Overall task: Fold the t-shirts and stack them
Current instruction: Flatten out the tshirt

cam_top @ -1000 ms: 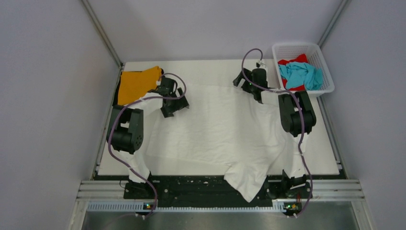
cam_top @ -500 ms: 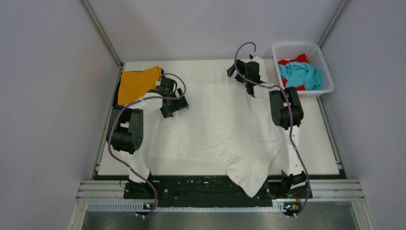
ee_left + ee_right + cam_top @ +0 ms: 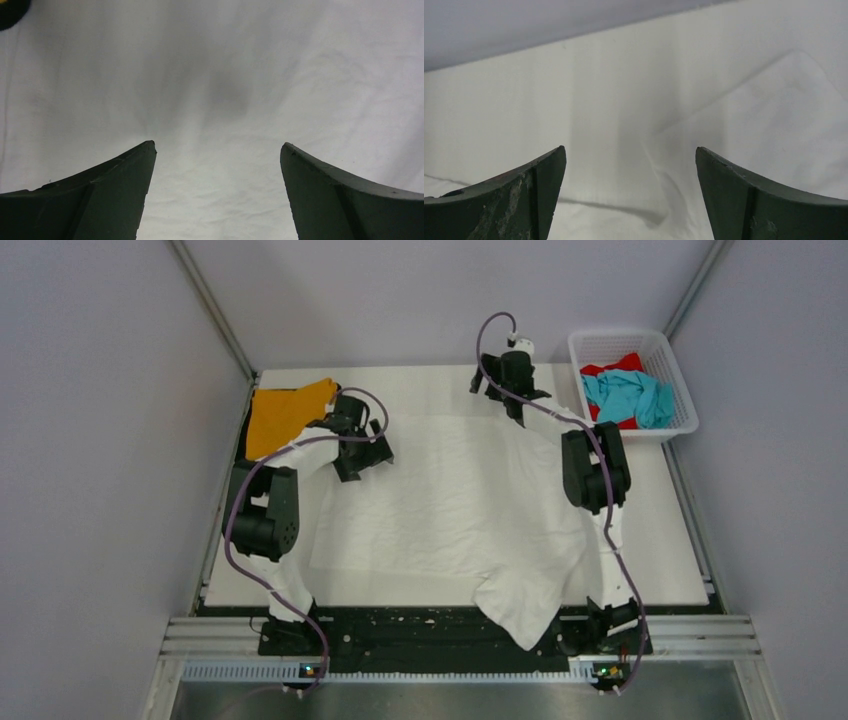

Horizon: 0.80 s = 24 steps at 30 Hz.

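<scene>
A large white t-shirt lies spread over the white table, one part hanging over the near edge. It fills the left wrist view and shows in the right wrist view. My left gripper is open over the shirt's far left part, its fingers wide apart. My right gripper is open above the shirt's far right corner near the table's back edge. A folded orange t-shirt lies on a black one at the far left. Teal and red t-shirts lie in the basket.
The white mesh basket stands at the far right corner. Grey walls enclose the table at the back and sides. A black rail runs along the near edge between the arm bases.
My right gripper has moved toward the back and left, from over the shirt's right edge to its far corner. The left arm has barely moved.
</scene>
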Available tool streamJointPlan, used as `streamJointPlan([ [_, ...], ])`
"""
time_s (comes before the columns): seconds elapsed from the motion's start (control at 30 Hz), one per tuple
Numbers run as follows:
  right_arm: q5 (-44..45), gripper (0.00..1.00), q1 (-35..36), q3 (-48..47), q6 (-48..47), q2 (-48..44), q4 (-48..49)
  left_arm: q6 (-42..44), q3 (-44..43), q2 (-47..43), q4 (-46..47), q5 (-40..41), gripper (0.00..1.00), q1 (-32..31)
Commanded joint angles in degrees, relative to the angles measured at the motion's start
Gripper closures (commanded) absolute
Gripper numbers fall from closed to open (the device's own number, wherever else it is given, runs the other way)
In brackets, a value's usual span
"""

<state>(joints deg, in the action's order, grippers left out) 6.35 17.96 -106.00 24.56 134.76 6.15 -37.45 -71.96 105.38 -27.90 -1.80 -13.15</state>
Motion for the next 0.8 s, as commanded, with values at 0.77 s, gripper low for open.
streamJointPlan([
  [0.77, 12.58, 0.01, -6.38, 5.76, 0.82, -3.34, -29.71, 4.52, -41.16, 31.89, -13.25, -1.46, 0.01, 4.43],
])
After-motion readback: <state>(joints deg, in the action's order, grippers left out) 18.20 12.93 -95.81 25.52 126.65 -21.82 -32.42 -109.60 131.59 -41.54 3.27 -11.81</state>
